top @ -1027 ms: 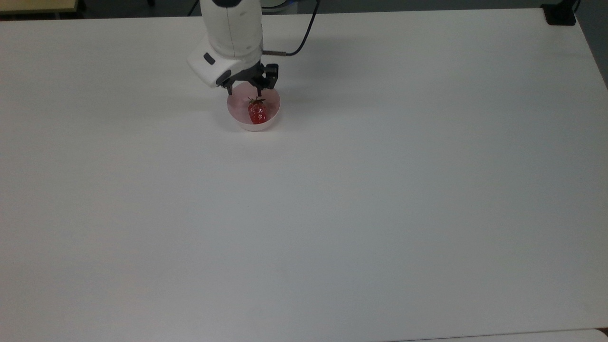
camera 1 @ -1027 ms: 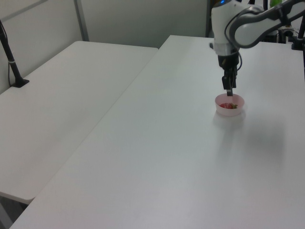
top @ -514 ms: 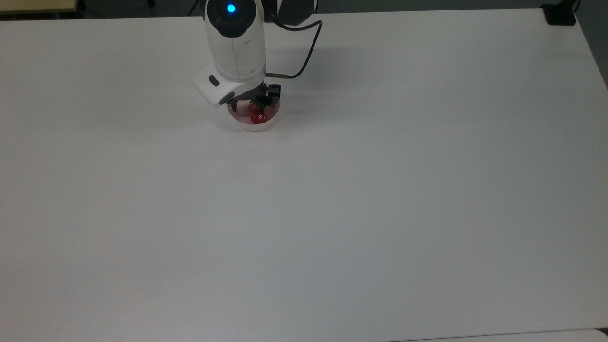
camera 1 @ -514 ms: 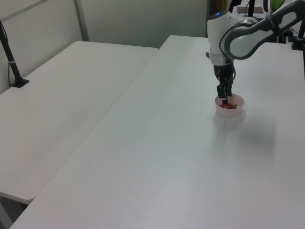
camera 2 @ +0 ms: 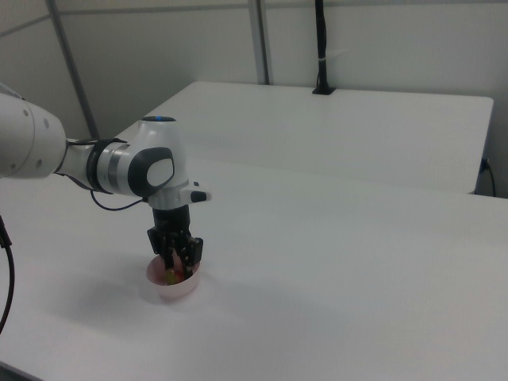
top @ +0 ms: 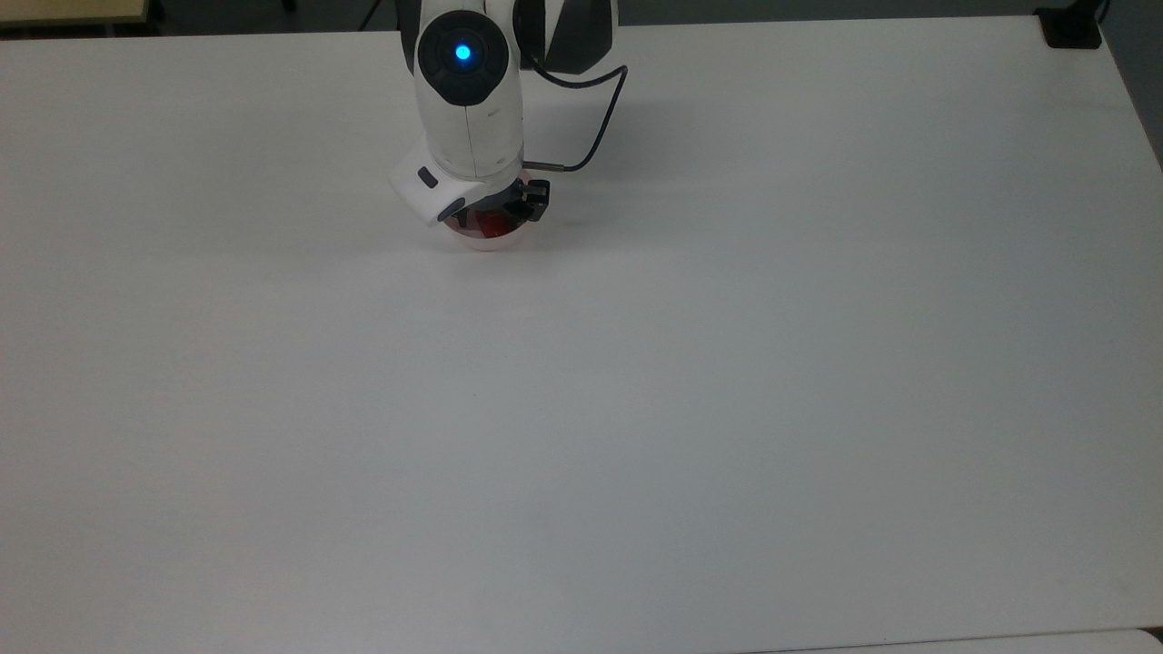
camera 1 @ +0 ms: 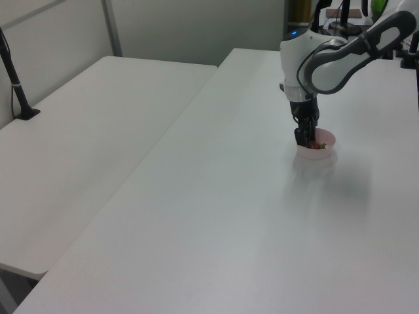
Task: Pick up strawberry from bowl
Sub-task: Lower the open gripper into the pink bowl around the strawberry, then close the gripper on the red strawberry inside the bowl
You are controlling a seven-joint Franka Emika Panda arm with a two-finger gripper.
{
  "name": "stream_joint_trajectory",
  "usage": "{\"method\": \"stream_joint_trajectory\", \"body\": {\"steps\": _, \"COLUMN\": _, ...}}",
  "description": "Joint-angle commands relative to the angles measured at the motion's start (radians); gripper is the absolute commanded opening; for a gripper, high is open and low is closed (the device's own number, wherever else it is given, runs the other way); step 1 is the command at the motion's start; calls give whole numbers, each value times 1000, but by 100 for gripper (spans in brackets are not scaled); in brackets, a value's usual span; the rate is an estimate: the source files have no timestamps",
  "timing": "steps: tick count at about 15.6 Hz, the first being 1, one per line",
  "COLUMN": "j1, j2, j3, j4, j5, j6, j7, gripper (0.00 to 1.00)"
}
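Reaching claw inside bowl; strawberry axis hidden.

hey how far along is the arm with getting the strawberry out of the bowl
Done: the approach. The gripper is down inside the pink bowl, right at the strawberry. In hand: the grasp itself; whether the strawberry is clamped cannot be told, because the arm's wrist hides most of it in the top view. Left: the lift. The strawberry lies in the bowl, and the bowl sits on the white table.
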Motion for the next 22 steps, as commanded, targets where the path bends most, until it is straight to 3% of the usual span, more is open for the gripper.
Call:
{"method": "stream_joint_trajectory", "body": {"steps": 1, "j1": 5, "j2": -7, "j3": 2, "j4": -1, "j5": -26, "j6": 14, "j7": 32, "gripper": 51}}
{"method": "stream_joint_trajectory", "body": {"steps": 14, "j1": -6, "j2": -70, "j3": 4, "j4": 66, "j5": -11, "j6": -80, "j7": 9, "gripper": 46}}
{"method": "stream_joint_trajectory", "body": {"steps": 22, "j1": 3, "j2": -56, "j3": 5, "j4": 22, "j5": -24, "j6": -75, "j7": -8, "gripper": 50}}
